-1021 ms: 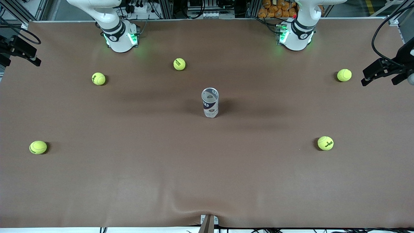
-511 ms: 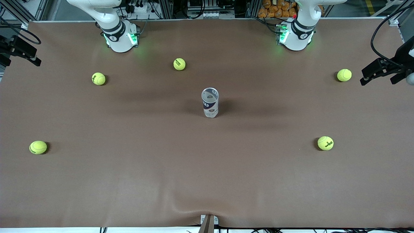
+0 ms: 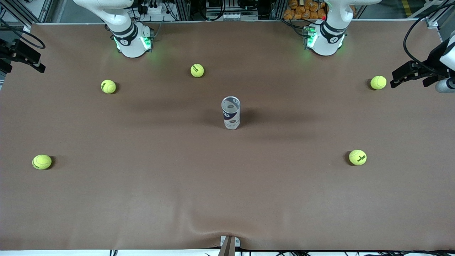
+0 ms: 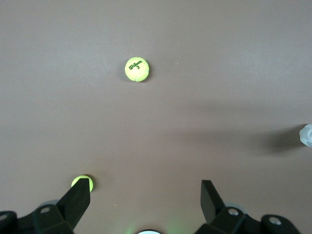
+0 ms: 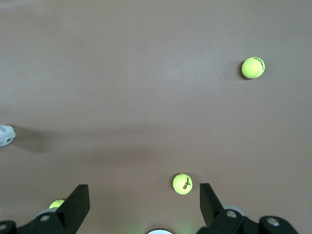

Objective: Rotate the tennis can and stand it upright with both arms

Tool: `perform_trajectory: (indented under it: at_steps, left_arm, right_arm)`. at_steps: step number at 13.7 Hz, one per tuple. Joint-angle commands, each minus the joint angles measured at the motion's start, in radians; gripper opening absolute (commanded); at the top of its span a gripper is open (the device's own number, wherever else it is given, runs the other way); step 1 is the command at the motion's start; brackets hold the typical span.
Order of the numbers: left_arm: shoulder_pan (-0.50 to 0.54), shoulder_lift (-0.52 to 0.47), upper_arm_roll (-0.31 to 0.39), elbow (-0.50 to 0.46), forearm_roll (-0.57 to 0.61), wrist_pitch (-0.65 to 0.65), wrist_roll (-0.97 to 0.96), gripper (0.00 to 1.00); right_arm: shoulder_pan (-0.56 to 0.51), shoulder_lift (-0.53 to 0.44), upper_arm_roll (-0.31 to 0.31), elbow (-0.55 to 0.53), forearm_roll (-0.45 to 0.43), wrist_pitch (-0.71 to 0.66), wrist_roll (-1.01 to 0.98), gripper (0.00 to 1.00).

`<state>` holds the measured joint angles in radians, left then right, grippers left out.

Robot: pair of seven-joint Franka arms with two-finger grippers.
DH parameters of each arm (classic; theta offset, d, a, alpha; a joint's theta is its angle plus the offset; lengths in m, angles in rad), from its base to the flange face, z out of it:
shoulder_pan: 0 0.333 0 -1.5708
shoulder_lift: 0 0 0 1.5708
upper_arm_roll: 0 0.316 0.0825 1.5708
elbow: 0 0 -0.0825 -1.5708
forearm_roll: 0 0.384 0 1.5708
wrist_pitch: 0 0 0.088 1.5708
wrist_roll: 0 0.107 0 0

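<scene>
A brown-covered table (image 3: 142,199) carries an upright tennis can (image 3: 231,113) at frame centre, ringed by five tennis balls: upper centre (image 3: 197,70), upper corners (image 3: 108,86) (image 3: 378,82), lower corners (image 3: 42,161) (image 3: 357,157).

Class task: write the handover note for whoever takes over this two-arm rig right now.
Left gripper: open, holding nothing, high over the left arm's end of the table.
Right gripper: open, holding nothing, high over the right arm's end.
Tennis can: mid-table, already upright, open end up, untouched.
Five tennis balls lie scattered around it.
Done: can stands upright.
Left: apparently nothing.
</scene>
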<state>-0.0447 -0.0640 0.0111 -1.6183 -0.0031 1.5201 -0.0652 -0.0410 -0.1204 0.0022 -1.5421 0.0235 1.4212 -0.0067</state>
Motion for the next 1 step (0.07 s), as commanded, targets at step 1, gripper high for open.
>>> perform_trajectory:
  at_steps: [1]
  left_arm:
    - [-0.006,-0.007,0.004,0.001,0.0,-0.014,0.008,1.0]
  right_arm:
    - [0.001,-0.005,-0.001,-0.007,0.013,0.005,0.004,1.0]
